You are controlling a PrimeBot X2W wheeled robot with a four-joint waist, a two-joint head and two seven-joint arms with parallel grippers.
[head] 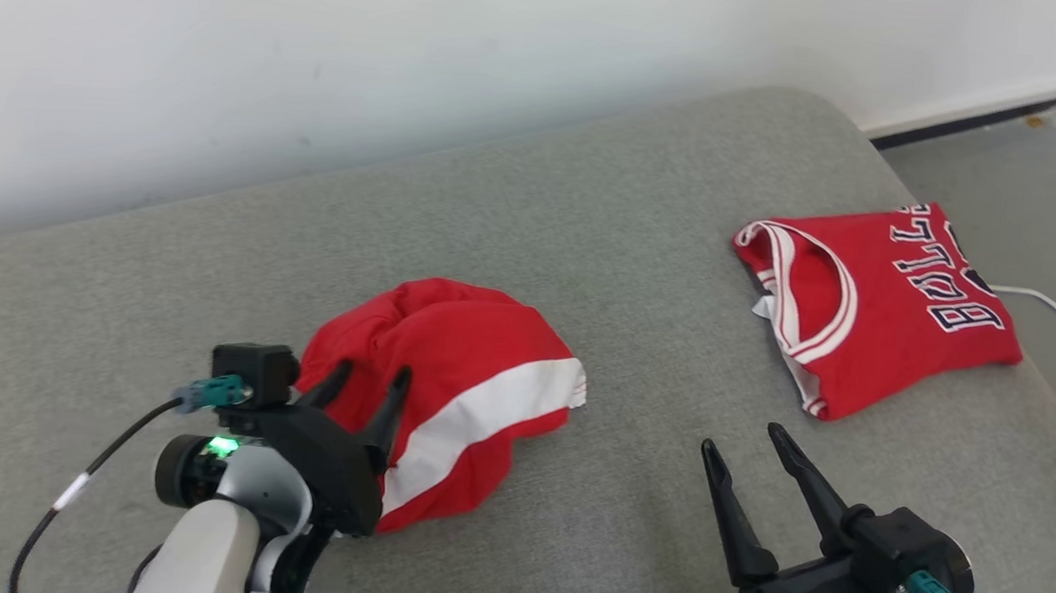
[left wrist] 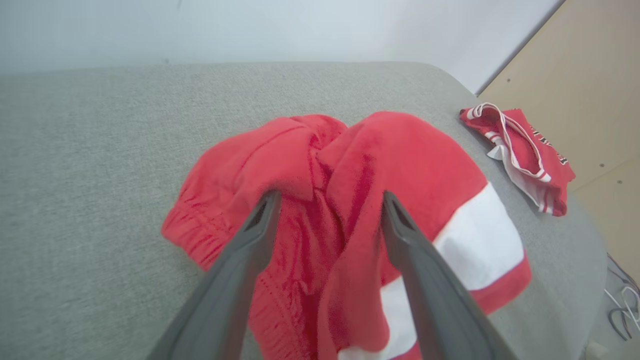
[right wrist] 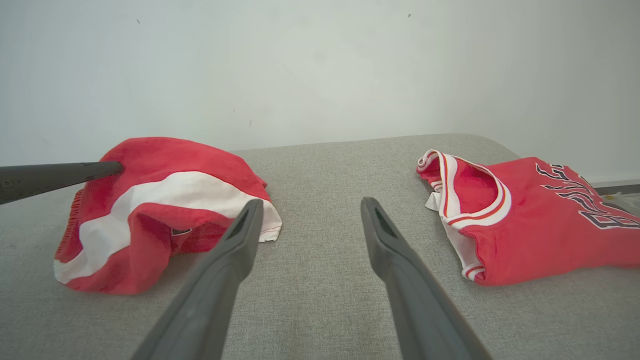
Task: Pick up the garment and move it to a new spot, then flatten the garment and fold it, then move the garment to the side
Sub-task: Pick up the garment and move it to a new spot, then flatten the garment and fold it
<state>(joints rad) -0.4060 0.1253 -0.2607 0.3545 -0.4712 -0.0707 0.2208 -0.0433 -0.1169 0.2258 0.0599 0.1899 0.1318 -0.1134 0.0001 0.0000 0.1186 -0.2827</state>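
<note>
**Red shorts heaped on the grey pad, both hands wide**

A grey cloth-covered pad [head: 584, 228] with rounded corners stands against a plain white wall [head: 324, 74]. Grey floor [head: 1023, 175] and a white cable [head: 1049, 303] show past its right end. The shorts [head: 472, 356] lie on the pad's left half, bunched in a mound: red, with a broad white band and a gathered waistband. The left hand [head: 375, 370] is over them, fingers spread wide, gripping nothing. The right hand [head: 741, 436] hovers wide too, above bare pad. Well apart to the right lies a folded red jersey [head: 892, 321] with dark letters. Two garments, two hands, a few cables
</note>
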